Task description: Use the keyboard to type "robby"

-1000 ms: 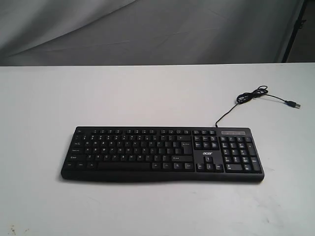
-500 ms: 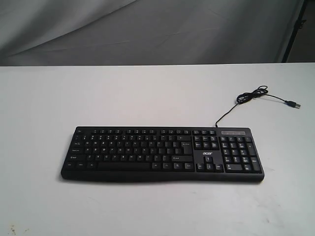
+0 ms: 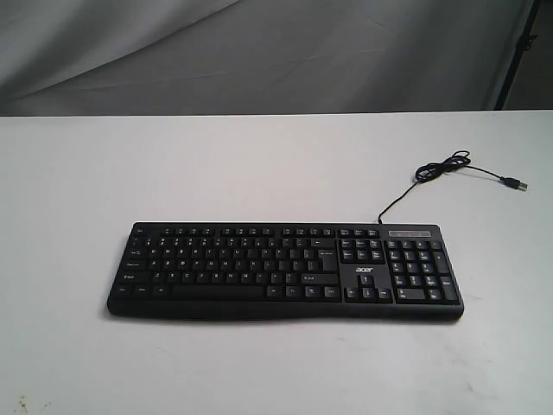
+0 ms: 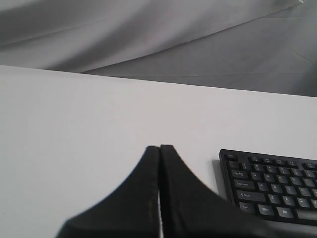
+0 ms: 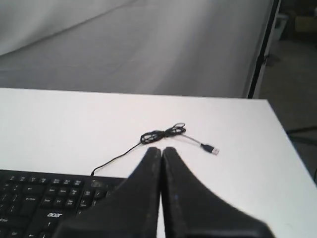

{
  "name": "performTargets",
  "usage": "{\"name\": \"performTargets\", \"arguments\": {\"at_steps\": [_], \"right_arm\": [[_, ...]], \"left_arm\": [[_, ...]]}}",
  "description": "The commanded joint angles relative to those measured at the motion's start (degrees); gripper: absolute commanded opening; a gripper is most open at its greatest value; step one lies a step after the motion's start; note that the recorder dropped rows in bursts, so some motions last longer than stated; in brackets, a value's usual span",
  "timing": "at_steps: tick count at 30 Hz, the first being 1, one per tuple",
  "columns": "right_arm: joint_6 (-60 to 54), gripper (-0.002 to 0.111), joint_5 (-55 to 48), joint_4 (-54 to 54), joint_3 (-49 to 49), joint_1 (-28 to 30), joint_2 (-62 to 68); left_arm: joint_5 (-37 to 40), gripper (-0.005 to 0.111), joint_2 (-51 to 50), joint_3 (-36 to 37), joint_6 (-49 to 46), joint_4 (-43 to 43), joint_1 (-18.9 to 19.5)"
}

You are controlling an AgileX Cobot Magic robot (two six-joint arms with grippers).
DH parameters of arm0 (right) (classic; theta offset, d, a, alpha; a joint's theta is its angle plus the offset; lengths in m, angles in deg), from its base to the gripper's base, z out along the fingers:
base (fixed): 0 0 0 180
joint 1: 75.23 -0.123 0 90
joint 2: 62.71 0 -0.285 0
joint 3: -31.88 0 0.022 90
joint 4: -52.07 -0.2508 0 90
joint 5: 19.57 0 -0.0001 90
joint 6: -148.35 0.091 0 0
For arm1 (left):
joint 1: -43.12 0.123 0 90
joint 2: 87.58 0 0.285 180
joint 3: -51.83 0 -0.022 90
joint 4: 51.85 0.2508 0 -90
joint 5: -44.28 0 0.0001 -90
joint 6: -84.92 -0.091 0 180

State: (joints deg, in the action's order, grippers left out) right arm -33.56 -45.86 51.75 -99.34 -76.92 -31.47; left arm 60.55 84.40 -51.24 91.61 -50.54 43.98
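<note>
Your keyboard (image 3: 285, 272) lies flat on the white table (image 3: 259, 156), towards the near edge in the exterior view; its long side runs across, with the number pad at the right end and the white acer logo (image 3: 364, 271) just left of that pad. Its thin black cable (image 3: 399, 197) leaves the far right corner, gathers into a loose bundle, and ends in a USB plug (image 3: 517, 184) lying on the tabletop, well apart from the keyboard. Your left gripper (image 4: 159, 148) has its fingers pressed together, only a hairline seam between them, pinching nothing; it is held well above the table. Your right gripper (image 5: 162, 150) is likewise clamped tight on nothing, high above the table, with the cable bundle beyond its tips. Neither touches the table; a grey cloth (image 3: 259, 52) hangs behind.
</note>
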Motion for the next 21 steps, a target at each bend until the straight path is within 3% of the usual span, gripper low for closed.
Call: {"name": "performTargets", "arguments": {"at_steps": [1, 5, 8, 14, 21], "right_arm": [[2.77, 0.0, -1.46, -4.0, -1.04, -1.38, 8.97], [1.91, 0.0, -2.53, -6.74, -3.55, -11.56, 22.76], [-1.41, 0.0, 0.67, -6.74, -13.38, -22.4, 39.72], [-6.83, 0.0, 1.24, -10.9, -29.85, -31.73, 59.65], [-13.91, 0.0, 0.89, -18.03, -46.82, -38.5, 81.09]], "left_arm": [[-0.14, 0.0, 0.23, 0.28, 0.26, -0.54, -0.2], [-0.14, 0.0, 0.23, 0.28, 0.26, -0.54, -0.2], [-0.14, 0.0, 0.23, 0.28, 0.26, -0.54, -0.2], [-0.14, 0.0, 0.23, 0.28, 0.26, -0.54, -0.2], [-0.14, 0.0, 0.23, 0.28, 0.26, -0.54, -0.2]]}}
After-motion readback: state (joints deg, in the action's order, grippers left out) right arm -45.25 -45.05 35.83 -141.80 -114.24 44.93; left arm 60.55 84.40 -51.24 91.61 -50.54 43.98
